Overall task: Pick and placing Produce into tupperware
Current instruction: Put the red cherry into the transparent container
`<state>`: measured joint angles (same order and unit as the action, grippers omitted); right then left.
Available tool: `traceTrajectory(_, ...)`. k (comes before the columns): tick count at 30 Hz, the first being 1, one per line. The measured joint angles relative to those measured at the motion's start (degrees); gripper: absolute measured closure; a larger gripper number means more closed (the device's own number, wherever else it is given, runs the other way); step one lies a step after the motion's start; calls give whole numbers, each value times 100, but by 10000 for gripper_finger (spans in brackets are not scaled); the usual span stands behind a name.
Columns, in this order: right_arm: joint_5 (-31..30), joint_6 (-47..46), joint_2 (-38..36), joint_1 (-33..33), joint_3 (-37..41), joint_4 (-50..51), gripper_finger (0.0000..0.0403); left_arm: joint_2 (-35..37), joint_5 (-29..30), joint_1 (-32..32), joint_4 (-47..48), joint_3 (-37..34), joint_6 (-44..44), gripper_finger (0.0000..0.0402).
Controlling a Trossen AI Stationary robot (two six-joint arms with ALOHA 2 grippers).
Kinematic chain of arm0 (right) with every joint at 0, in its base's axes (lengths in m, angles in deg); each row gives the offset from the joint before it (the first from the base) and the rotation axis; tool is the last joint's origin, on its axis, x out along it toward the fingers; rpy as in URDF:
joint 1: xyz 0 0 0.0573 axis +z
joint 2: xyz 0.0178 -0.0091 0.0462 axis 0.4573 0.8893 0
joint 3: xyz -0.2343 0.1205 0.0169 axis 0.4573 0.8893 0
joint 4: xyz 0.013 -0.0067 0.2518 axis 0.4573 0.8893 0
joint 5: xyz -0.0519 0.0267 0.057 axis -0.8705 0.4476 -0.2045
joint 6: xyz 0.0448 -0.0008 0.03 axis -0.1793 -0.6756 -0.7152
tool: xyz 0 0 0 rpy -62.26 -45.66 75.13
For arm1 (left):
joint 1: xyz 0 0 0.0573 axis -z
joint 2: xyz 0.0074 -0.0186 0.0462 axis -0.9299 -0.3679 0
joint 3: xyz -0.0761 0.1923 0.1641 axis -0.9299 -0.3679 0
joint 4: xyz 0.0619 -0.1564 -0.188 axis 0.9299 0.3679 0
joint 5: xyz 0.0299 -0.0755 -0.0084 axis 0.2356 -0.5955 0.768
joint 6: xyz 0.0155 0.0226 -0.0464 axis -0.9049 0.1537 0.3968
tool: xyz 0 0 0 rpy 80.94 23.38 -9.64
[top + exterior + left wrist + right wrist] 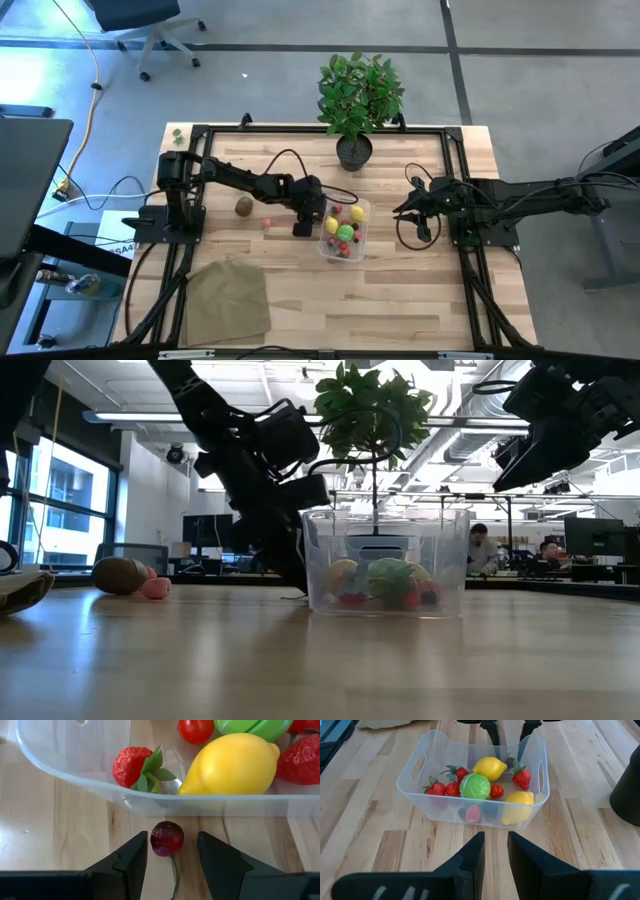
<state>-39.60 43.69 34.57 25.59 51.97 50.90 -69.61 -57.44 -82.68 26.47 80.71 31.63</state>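
The left gripper (172,857) holds its jaws partly open around a small dark-red cherry (167,838) lying on the wooden worktop (65,830), just beside the clear plastic rectangular tupperware (75,775) holding toy fruit. The right gripper (494,852) hovers nearby, jaws slightly apart, empty.

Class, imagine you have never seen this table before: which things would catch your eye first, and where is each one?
First, the clear tupperware mid-table, holding bright toy produce: strawberries, two lemons and a green cabbage. Next, the left gripper, low against the tub's outer wall, its open fingers on either side of a dark red cherry lying on the wood. Then the leafy potted plant at the table's far edge.
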Motion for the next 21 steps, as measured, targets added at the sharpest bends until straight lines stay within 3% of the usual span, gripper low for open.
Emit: traceTrajectory(21, 0, 0, 1, -1, 0, 3, 329, -232, -235, -39, -233, 17, 139, 241)
